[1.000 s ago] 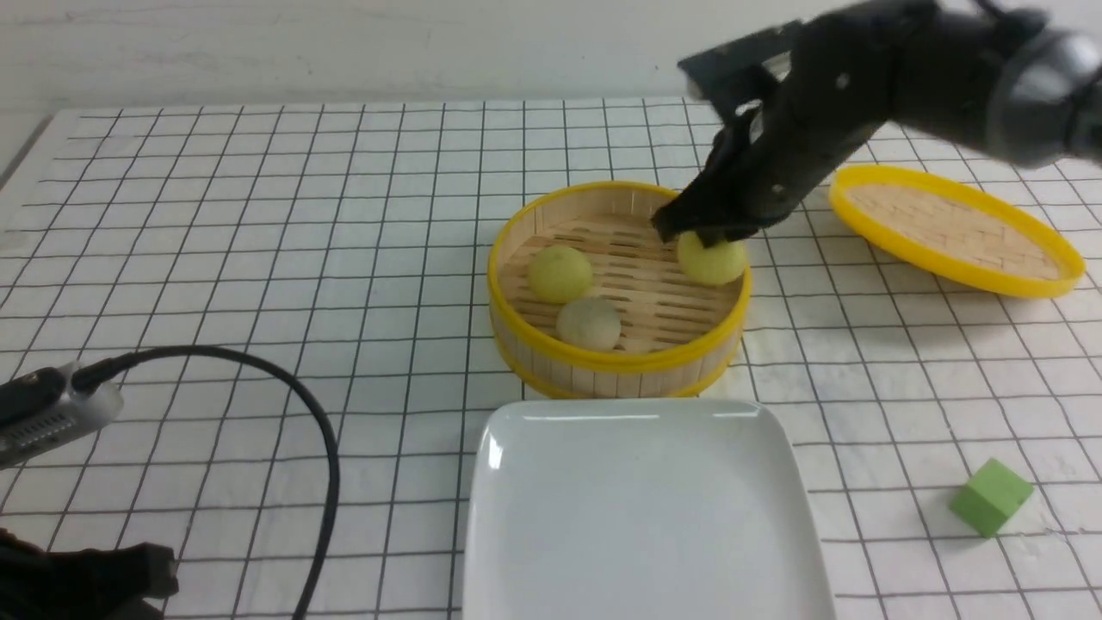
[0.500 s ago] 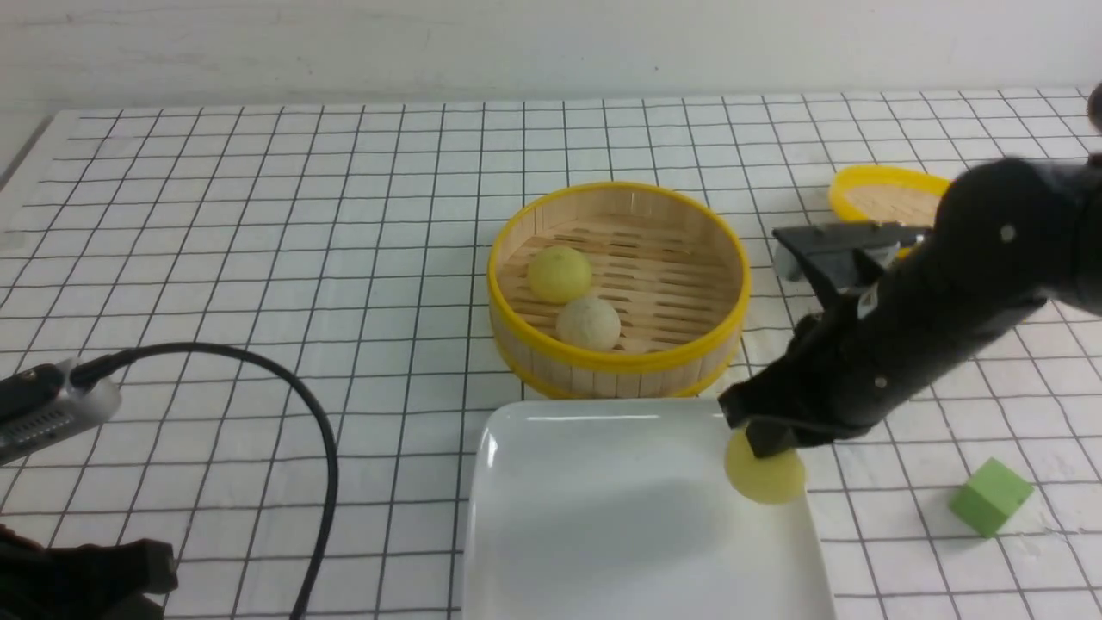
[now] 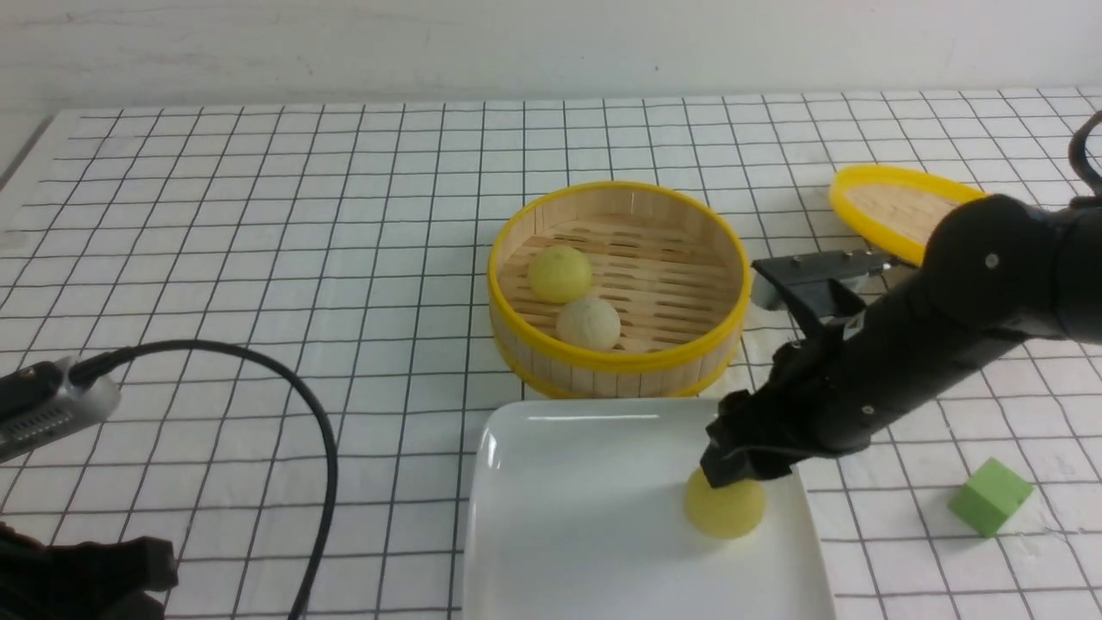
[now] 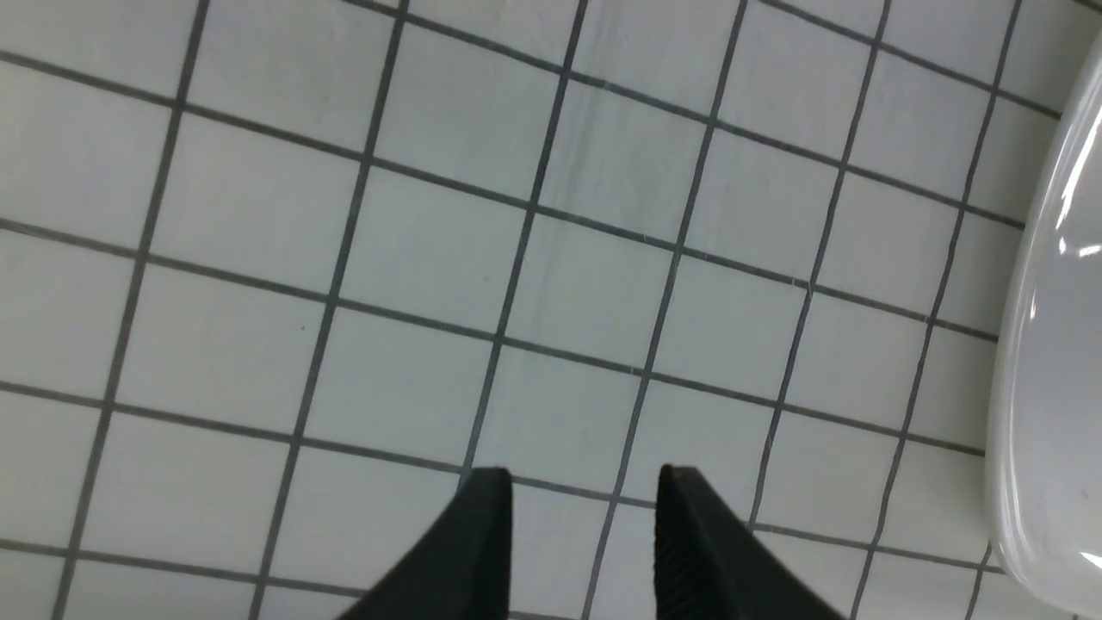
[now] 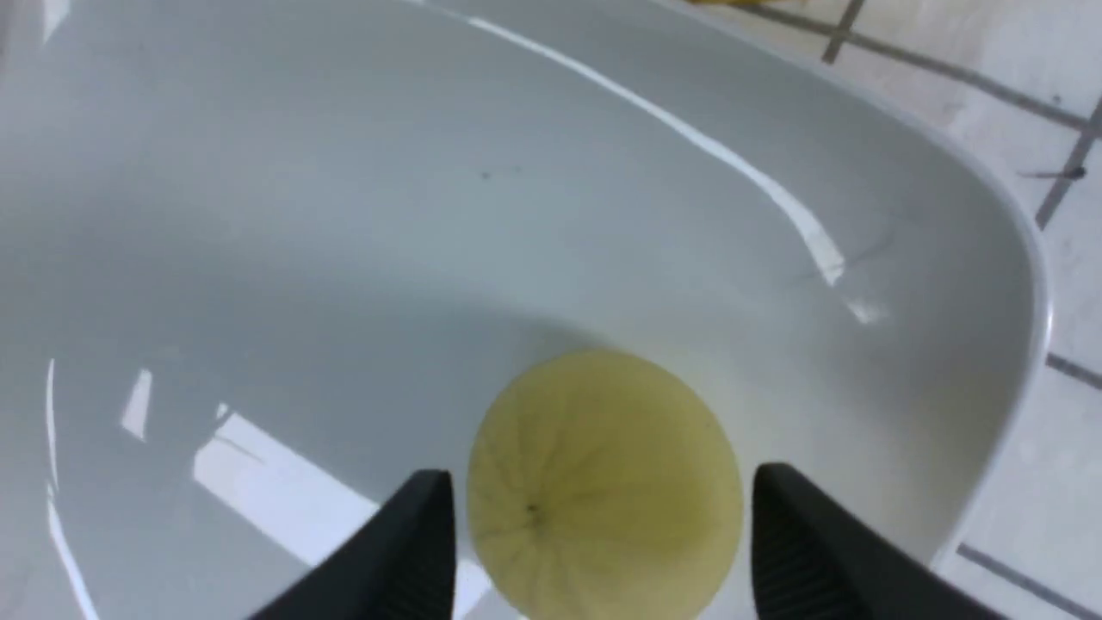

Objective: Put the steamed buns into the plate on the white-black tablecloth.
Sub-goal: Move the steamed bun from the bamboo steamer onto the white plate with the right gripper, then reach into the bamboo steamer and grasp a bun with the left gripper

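The right hand (image 5: pixel 603 479) stands wide apart on both sides of the pale yellow steamed bun (image 5: pixel 603 448), which lies on the white plate (image 5: pixel 344 215).

pale yellow bun (image 3: pixel 725 512), white plate (image 3: pixel 568 525)

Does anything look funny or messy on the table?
Nothing is spilled or broken. The one oddball is the green cube, sitting askew on the tablecloth to the right of the plate; it is not food. The steamer lid also lies off the steamer, at the far right.
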